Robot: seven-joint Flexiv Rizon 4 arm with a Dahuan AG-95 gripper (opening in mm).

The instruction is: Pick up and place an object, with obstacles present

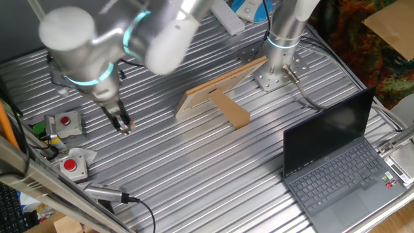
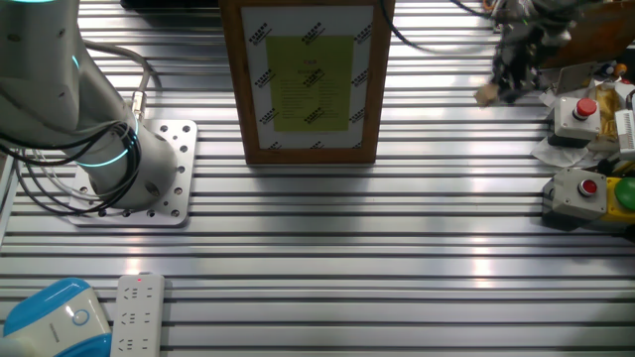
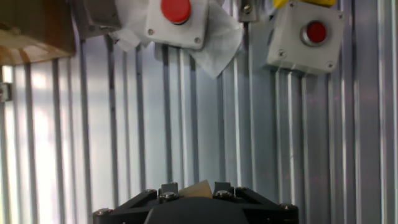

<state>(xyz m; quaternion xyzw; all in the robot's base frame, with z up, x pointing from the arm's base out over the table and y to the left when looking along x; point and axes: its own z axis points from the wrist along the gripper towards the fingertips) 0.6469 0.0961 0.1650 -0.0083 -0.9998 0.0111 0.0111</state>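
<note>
Cube (image 3: 200,188) sits wedged between the fingertips of the pincer (image 1: 123,127), which is closed on it above the table (image 1: 194,168). Pick-up appears complete; transport and placement remain. In one fixed view, the panel (image 1: 220,83) and bar (image 1: 233,111) stand near the centre, touching.

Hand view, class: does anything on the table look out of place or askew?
A crumpled white sheet lies askew under the left button box, poking out past its edges. Nothing else stands out.
</note>
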